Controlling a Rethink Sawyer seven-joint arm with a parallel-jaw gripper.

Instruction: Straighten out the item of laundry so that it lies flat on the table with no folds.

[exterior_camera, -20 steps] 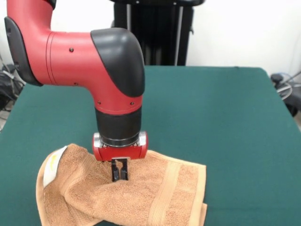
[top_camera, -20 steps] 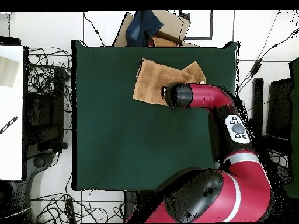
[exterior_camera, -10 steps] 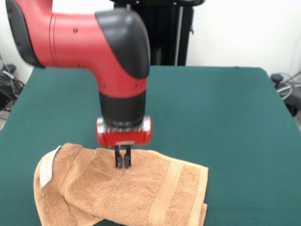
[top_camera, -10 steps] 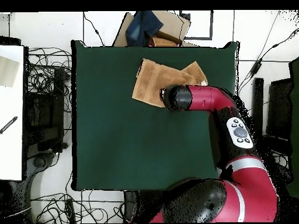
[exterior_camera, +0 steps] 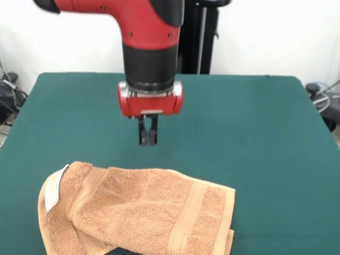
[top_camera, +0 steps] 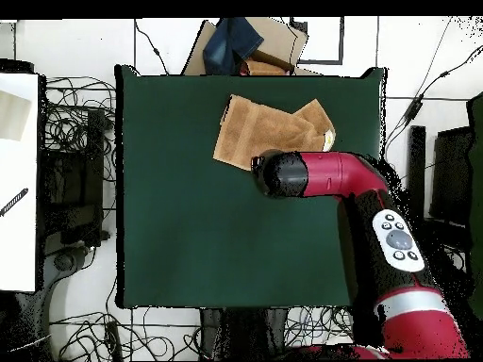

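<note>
Gripper (exterior_camera: pixel 148 139) is pinched closed with nothing in it, hanging above bare table (exterior_camera: pixel 255 138). Towel (exterior_camera: pixel 138 210) sits rumpled at its 6 o'clock, near the front edge, tag (exterior_camera: pixel 52 192) at 9 o'clock end.

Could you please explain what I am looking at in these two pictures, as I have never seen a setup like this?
This is a robot arm, red and black, working at a table covered in dark green cloth. One picture is taken from across the table, facing the robot; the other looks straight down from above, with the robot's base at the bottom. At the arm's end is its gripper, the part that grasps things. Here it is shut, holds nothing, and hangs above the bare cloth. On the table lies an orange-tan towel, rumpled and partly folded over itself, with a small white tag at one edge. The job is to spread it flat.
</note>
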